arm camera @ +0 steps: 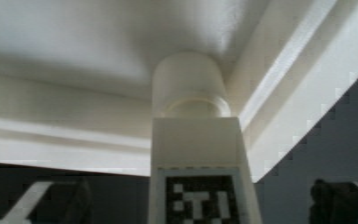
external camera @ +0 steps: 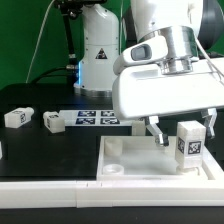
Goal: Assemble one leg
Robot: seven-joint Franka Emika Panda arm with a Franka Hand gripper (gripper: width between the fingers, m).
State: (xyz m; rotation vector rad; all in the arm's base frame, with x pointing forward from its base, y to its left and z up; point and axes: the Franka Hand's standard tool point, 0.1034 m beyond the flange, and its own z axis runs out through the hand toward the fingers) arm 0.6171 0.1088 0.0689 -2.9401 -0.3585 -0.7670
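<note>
A white leg with a black-and-white tag stands upright in the large white tray, near the tray's corner at the exterior view's right. My gripper hangs right above it, open, with one finger on each side of the leg and a gap to it. In the wrist view the leg runs down the middle, its rounded end toward the tray's inner corner. The dark fingers stand apart from it at both edges, with my gripper centred on the tag.
Two more loose legs lie on the black table at the exterior view's left. The marker board lies behind the tray. The robot's white base stands at the back.
</note>
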